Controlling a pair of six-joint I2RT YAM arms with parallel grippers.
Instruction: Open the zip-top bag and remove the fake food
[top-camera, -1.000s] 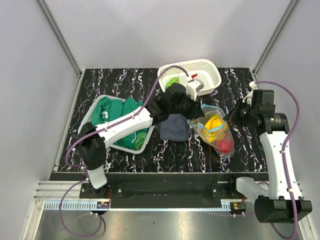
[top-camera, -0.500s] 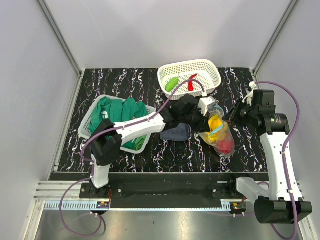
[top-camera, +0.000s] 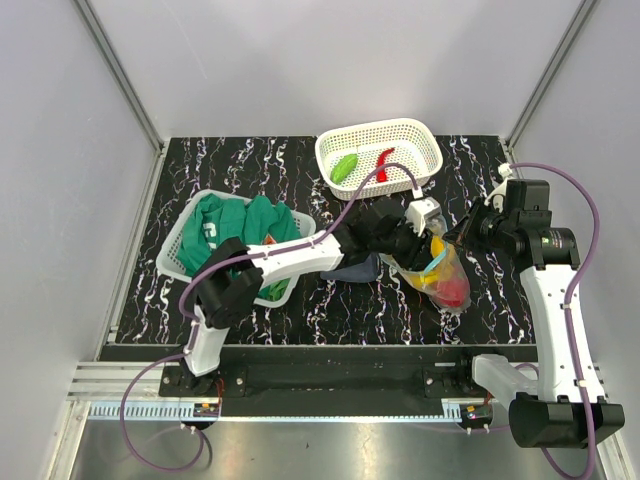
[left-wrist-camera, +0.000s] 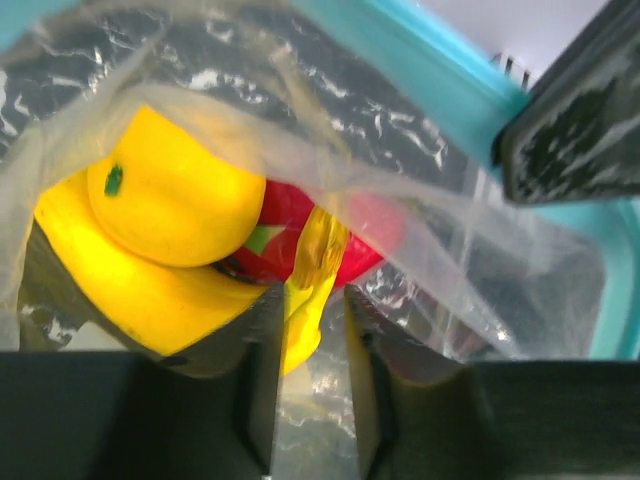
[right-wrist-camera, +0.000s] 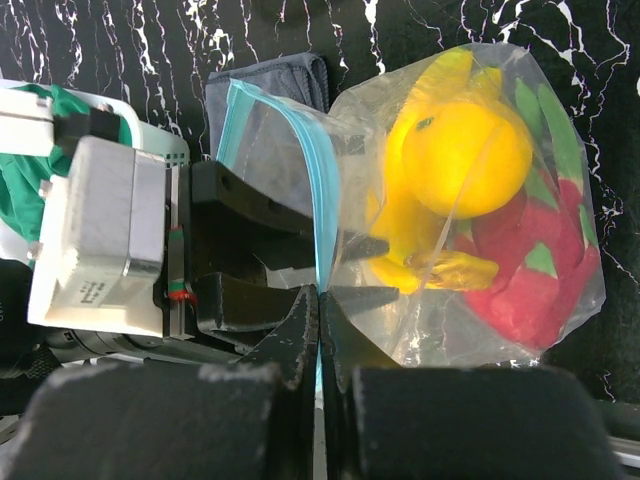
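Observation:
The zip-top bag (top-camera: 440, 272) lies right of centre with its mouth open. In it are a yellow round fruit (right-wrist-camera: 465, 155), a yellow banana (right-wrist-camera: 410, 240) and a red-pink fruit (right-wrist-camera: 530, 290). My right gripper (right-wrist-camera: 320, 300) is shut on the bag's teal zip strip (right-wrist-camera: 325, 190) and holds that edge up; it also shows in the top view (top-camera: 463, 234). My left gripper (left-wrist-camera: 307, 300) is open inside the bag's mouth, its fingers (left-wrist-camera: 262, 340) at the banana's (left-wrist-camera: 150, 290) tip. A green vegetable (top-camera: 344, 167) and a red chili (top-camera: 384, 159) lie in the white basket (top-camera: 425, 140).
A dark blue folded cloth (top-camera: 352, 268) lies just left of the bag, under my left arm. A second white basket (top-camera: 178, 240) with green clothing (top-camera: 245, 225) stands at the left. The enclosure walls close in the table on three sides.
My left gripper has moved from over the bag's back-left rim down and right into the bag's open mouth. My right gripper has kept its hold on the zip strip.

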